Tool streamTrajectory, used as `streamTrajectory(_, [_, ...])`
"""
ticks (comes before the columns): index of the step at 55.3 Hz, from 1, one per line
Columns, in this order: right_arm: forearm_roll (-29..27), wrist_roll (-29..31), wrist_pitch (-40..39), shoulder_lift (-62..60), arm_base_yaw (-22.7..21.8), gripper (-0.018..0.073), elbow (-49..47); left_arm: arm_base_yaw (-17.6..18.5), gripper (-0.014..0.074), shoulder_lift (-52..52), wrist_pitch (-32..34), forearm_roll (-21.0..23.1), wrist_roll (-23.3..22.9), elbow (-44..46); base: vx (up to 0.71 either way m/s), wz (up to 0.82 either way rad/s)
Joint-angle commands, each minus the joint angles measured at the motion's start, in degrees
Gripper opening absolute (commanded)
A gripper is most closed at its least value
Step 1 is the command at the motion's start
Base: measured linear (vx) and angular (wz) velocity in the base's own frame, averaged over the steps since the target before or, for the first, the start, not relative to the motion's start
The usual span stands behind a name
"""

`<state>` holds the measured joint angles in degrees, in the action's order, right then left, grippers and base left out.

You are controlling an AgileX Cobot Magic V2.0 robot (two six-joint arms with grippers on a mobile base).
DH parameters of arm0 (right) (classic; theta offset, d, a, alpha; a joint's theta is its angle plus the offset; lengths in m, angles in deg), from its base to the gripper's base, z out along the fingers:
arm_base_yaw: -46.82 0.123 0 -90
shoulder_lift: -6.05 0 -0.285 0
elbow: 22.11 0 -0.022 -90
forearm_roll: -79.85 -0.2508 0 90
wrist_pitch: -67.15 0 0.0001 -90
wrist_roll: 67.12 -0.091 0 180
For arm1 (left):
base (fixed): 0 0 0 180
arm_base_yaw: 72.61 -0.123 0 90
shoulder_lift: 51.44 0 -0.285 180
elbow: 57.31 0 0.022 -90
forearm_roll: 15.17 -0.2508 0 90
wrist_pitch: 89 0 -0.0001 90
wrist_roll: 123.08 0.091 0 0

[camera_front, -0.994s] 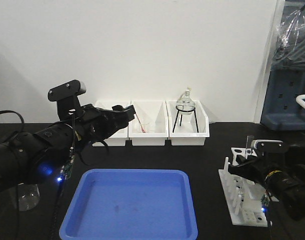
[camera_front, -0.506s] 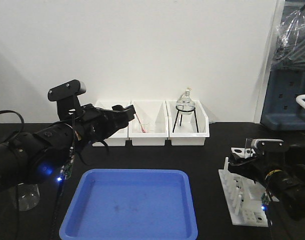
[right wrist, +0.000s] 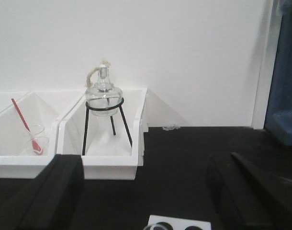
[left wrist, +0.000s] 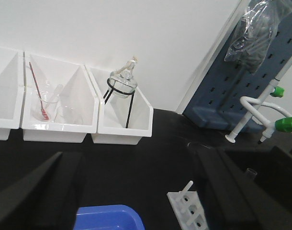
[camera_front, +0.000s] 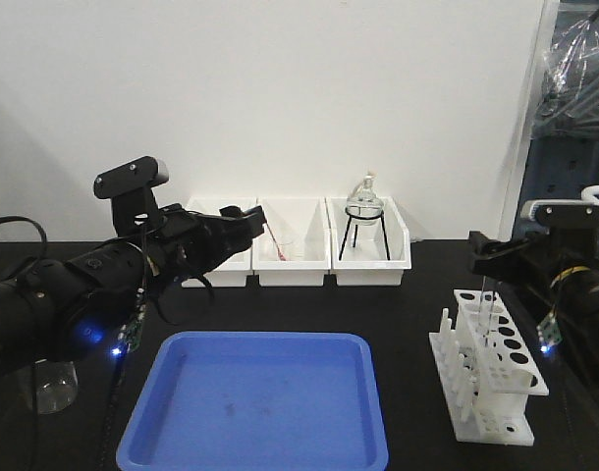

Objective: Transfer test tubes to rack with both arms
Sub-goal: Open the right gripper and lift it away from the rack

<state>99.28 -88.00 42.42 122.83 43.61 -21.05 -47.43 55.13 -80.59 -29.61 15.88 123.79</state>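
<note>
One test tube [camera_front: 485, 312] stands in the rack [camera_front: 488, 368]; behind it, bins [camera_front: 295, 257] hold a beaker, rod and flask; neither gripper is clenched.

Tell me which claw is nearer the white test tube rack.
The right. The right claw hangs just above the rack, over a test tube standing in it. The left claw is farther off, in the air above the blue tray, short of the white bins.
</note>
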Motion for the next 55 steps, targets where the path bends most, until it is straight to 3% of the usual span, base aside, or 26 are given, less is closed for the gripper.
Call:
streamTrajectory(1, [3.1, -0.47, 0.05, -6.91, -0.3, 0.059, -1.68, 0.15, 0.0575, -3.25, 4.28, 0.46, -0.09, 1.89, 0.0, 0.0])
streamTrajectory(14, [10.25, -10.74, 0.98, -17.21, -0.3, 0.059, 8.2, 0.15, 0.0575, -3.25, 4.34, 0.46, -0.09, 1.89, 0.0, 0.0])
streamTrajectory(24, [11.78, -10.75, 1.26, -24.0, -0.3, 0.059, 16.36, 0.15, 0.0575, -3.25, 4.29, 0.46, -0.09, 1.89, 0.0, 0.0])
streamTrajectory(42, [11.48, -12.02, 2.97, -27.06, -0.3, 0.059, 18.98, 0.15, 0.0575, -3.18, 4.22, 0.42, -0.09, 1.89, 0.0, 0.0])
streamTrajectory(50, [11.48, -12.6, 3.1, -27.06, -0.3, 0.059, 18.98, -0.78, 0.0575, -3.3, 2.03, 0.23, 0.61, 1.89, 0.0, 0.0])
streamTrajectory(55, [11.48, -12.6, 3.1, -27.06, -0.3, 0.059, 18.98, -1.9, 0.0575, -4.36, -2.23, 0.23, 3.86, 1.89, 0.0, 0.0])
